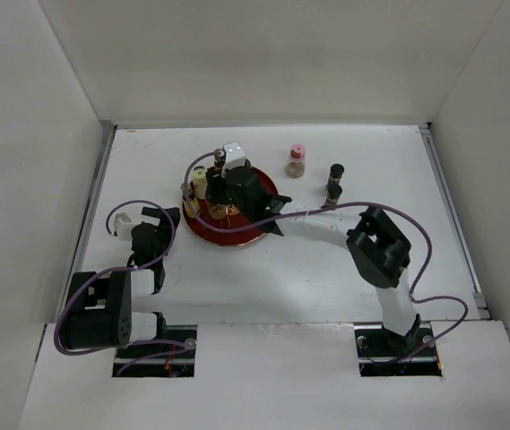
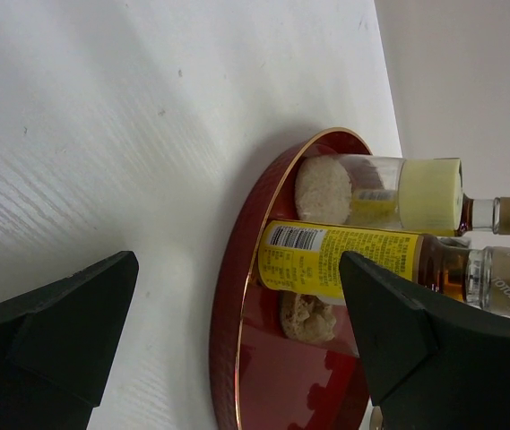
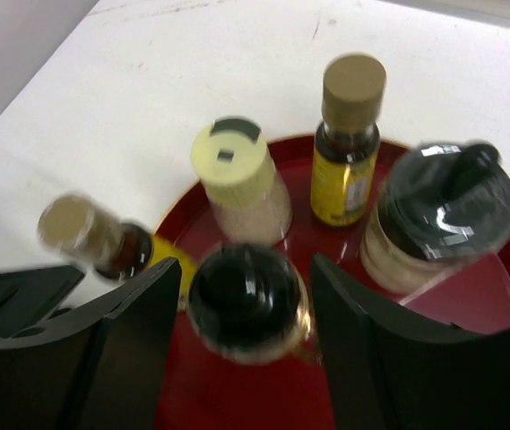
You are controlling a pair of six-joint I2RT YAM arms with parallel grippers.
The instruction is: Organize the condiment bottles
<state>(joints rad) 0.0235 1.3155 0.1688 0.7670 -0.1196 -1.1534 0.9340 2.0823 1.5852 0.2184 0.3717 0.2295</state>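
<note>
Five small glass bottles (image 3: 238, 184) upright on a round, glossy red tray (image 1: 237, 236) (three further bottles (image 1: 296, 161) on the white surface (image 1: 308, 287)). Right tool (image 3: 244, 262) apart, straddling a black-capped bottle (image 3: 247, 300). Left tool (image 2: 237, 260) apart, empty.

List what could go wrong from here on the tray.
1. The right gripper straddles the black-capped bottle with little gap; lifting off crooked could tip it.
2. The cream-capped bottle and black-lidded jar stand close by on the red tray; its jaws could knock them.
3. The left gripper, open beside the tray's rim, could nudge it.
</note>
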